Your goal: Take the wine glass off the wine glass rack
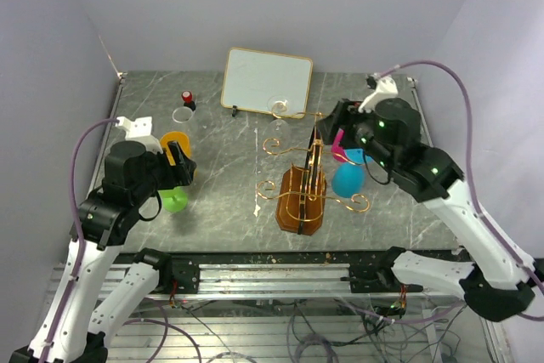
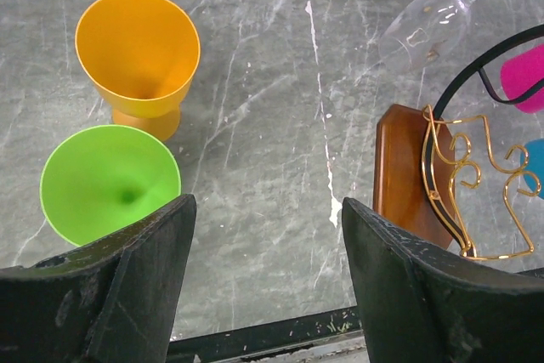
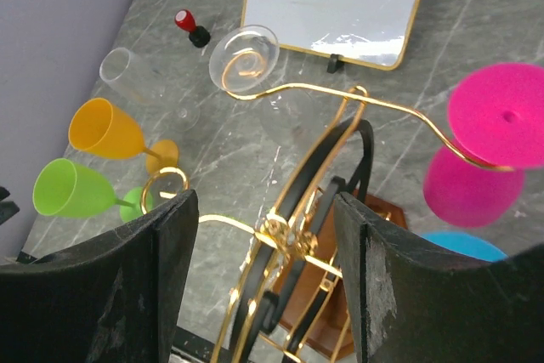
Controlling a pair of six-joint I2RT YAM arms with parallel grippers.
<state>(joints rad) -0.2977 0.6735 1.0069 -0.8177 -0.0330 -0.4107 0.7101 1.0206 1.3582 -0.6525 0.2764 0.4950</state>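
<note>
The wine glass rack [image 1: 299,200] is standing upright on the grey marbled table [image 1: 225,167], right of the middle and in front of the white framed board [image 1: 266,81], its brown wooden body carrying thin gold wire arms that are curling out to both sides. Three glasses are hanging upside down from those arms. A pink wine glass [image 1: 338,144] is sitting high on the right side with a blue wine glass [image 1: 348,179] just below it. A clear wine glass [image 3: 245,53] is dangling from a scroll on the far side, near the board. The right hand [image 1: 336,118] is hovering over the top of the rack, close beside the pink glass. In the right wrist view its jaws are standing apart with the rack's top showing between them, and they are gripping nothing. The left hand [image 1: 180,163] is hanging over the left part of the table, well apart from the rack, with its jaws spread wide and nothing in them. A green glass [image 1: 175,201] and an orange glass [image 1: 174,142] are standing upright on the table just beside the left hand, next to each other. Farther back, a small red-capped item [image 1: 187,99] is sitting near the left corner of the board.
</note>
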